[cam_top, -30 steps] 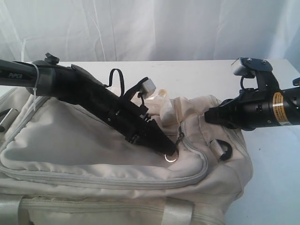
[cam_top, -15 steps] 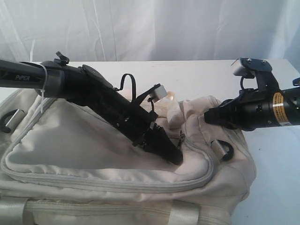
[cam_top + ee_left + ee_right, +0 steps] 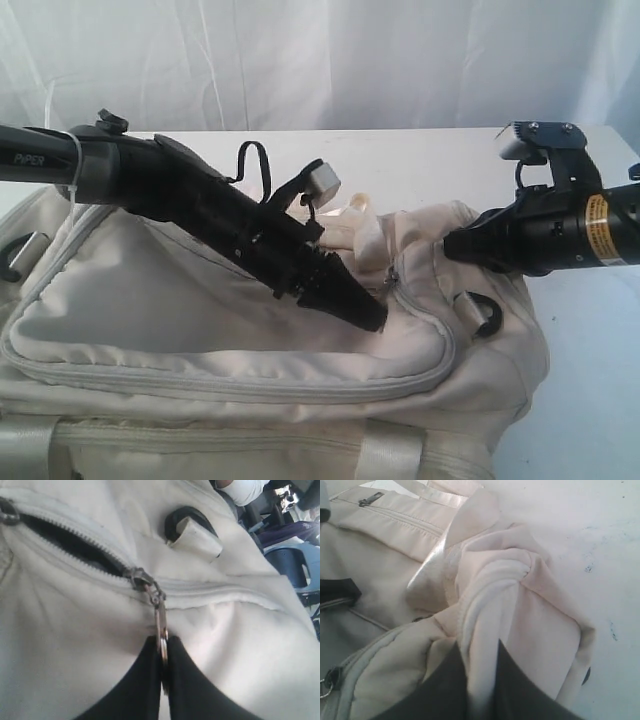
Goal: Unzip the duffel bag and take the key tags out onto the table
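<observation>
**Both grippers clamped on the bag, zipper part open**

Nearest, the duffel bag (image 3: 230, 330) is filling the view from 6 to 9 o'clock, its front edge and shiny straps (image 3: 385, 455) running off the frame. It is sitting on the table (image 3: 590, 400), which is showing bare surface at 4 o'clock — the widest free room — and a narrow strip at 12 o'clock behind the bag. On the top panel the left gripper (image 3: 162, 650), reaching in from 9 o'clock, is pinching the metal pull ring (image 3: 161, 630) with its fingers nearly closed. Behind the slider (image 3: 144, 580) the zipper (image 3: 75, 542) is gaping on a dark interior whose contents cannot be made out. A black D-ring (image 3: 190, 522) is lying just beyond. At 3 o'clock the right gripper (image 3: 480, 660) is squeezing a bunched fold of the bag's end fabric. Farthest, a white curtain (image 3: 320, 60) is hanging past the table's far edge.
</observation>
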`<state>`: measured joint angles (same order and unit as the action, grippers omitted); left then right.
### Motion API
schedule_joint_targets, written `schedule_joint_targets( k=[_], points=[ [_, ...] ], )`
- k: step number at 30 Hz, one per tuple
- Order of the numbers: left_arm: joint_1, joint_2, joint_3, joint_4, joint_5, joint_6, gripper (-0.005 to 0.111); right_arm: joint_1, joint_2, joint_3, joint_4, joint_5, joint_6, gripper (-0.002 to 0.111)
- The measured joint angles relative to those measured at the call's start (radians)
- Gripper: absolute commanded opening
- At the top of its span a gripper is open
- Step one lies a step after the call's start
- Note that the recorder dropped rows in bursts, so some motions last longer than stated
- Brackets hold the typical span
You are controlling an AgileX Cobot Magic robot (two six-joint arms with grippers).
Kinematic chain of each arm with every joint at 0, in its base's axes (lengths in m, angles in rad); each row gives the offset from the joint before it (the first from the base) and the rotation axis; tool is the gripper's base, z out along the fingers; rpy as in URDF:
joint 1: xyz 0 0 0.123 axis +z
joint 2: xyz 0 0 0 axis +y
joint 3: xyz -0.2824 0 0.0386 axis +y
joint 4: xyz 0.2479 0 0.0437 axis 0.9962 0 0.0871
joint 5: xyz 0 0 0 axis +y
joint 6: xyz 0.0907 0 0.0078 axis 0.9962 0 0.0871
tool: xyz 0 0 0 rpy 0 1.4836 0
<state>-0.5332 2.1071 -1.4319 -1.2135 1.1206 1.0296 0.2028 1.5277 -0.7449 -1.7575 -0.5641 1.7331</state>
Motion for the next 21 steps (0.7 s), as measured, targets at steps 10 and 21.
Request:
schedule_joint_targets(
  k=[10,21],
  points=[
    [-0.019,-0.096,0.007,-0.087,-0.004,-0.148,0.000,0.006,-0.010,-0.004,0.011,0.040,-0.002,0.000],
    [-0.121,-0.154,0.007,-0.116,0.002,-0.254,0.000,0.008,-0.004,-0.118,0.039,0.138,-0.014,0.000]
  ],
)
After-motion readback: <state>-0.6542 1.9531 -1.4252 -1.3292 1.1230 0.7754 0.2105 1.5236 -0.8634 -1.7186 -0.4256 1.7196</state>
